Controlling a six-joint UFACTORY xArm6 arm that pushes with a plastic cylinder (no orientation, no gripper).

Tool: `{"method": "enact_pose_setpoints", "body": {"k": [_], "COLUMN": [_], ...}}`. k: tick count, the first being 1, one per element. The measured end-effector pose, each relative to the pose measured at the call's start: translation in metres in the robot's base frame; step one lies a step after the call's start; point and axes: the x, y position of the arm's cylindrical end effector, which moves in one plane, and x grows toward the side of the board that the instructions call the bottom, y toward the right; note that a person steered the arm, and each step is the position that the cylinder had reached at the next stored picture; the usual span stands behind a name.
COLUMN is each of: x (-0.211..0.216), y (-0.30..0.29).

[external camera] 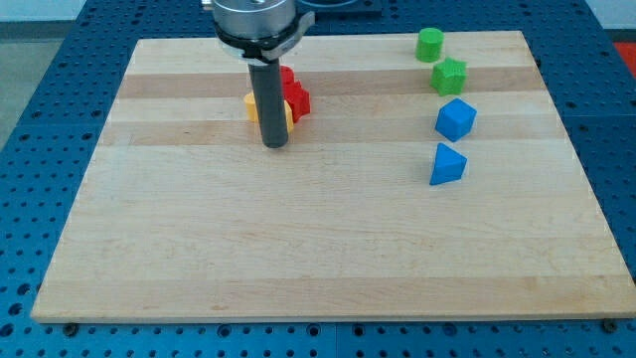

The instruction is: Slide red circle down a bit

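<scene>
You'll find my tip (274, 145) resting on the wooden board (318, 249), just below a tight cluster of red and yellow blocks near the view's top left. It is a bare rod, gripping nothing. The rod hides much of that cluster: a red block (295, 97) shows to its right (whether this is the red circle, you can't tell), and a yellow block (251, 104) peeks out left. Well apart, at the view's right, stand a green cylinder (429, 44), a green star-like block (449, 76), a blue cube (455, 119) and a blue triangular block (446, 165).

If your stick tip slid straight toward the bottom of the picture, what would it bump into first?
Probably nothing. My tip sits just below the red and yellow blocks, and the wooden board below it looks free to its edge.
</scene>
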Motion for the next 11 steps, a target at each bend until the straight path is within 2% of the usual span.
{"method": "enact_pose_setpoints", "body": {"k": [2, 4, 5, 7, 9, 11], "x": [-0.003, 0.051, 0.018, -0.116, -0.131, -0.127], "y": [-0.005, 0.043, 0.056, 0.074, 0.014, 0.021]}}
